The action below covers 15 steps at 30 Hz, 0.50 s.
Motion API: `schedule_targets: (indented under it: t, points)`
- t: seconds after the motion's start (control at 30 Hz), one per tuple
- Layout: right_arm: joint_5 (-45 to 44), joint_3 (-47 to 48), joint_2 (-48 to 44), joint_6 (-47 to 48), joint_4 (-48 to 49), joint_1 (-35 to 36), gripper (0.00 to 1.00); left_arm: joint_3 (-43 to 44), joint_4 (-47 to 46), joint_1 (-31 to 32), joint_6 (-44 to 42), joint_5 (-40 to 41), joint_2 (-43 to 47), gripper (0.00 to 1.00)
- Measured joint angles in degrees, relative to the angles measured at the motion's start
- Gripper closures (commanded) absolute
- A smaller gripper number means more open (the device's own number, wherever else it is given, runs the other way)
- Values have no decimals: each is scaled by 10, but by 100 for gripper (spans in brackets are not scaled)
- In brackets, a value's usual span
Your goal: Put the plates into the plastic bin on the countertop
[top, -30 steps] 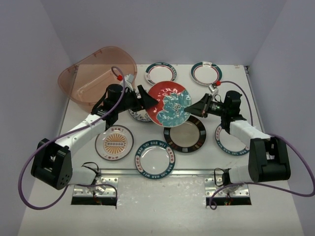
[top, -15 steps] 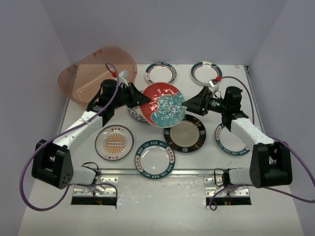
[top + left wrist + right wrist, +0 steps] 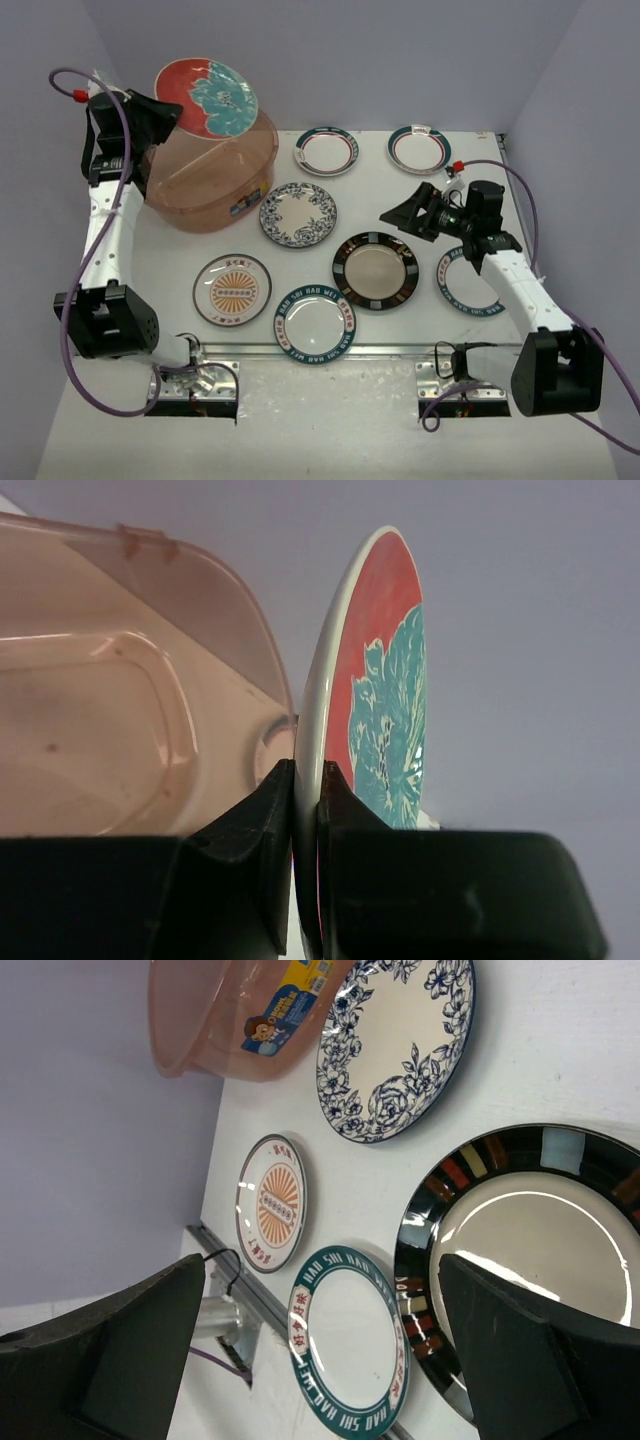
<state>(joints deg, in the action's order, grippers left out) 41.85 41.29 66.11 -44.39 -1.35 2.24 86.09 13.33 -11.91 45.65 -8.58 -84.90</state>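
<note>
My left gripper (image 3: 168, 110) is shut on the rim of a red plate with a teal flower (image 3: 206, 96), held on edge high over the pinkish plastic bin (image 3: 212, 170). In the left wrist view the fingers pinch the red plate's (image 3: 375, 695) white rim, with the bin (image 3: 120, 710) just to its left. My right gripper (image 3: 404, 216) stands wide open and empty above the countertop (image 3: 170, 260), over the black-gold plate (image 3: 375, 271). The blue floral plate (image 3: 298, 214), orange sunburst plate (image 3: 232, 289) and teal-lettered plate (image 3: 315, 322) lie flat.
Two teal-red banded plates (image 3: 326, 150) (image 3: 419, 149) lie at the back. Another teal-lettered plate (image 3: 468, 282) lies partly under the right arm. A metal rail (image 3: 320, 350) runs along the front edge. The right wrist view shows the floral plate (image 3: 395, 1045) and bin label (image 3: 285, 1005).
The right gripper let go of the red plate and stayed near the same place, open. The left gripper closed on it and carried it from the table's middle up over the bin.
</note>
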Motion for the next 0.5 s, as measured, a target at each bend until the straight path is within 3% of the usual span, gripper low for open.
schedule_targets:
  t: [0.37, 0.4, 0.5]
  points:
    - [-32, -11, -75, 75, -90, -3, 1, 94, 81, -25, -13, 21, -291, 100]
    - [-33, -12, -79, 82, -98, -3, 1, 103, 86, -26, -15, 17, -313, 97]
    - [-48, -21, -93, 105, -117, -3, 1, 117, 89, -28, -16, 10, -360, 72]
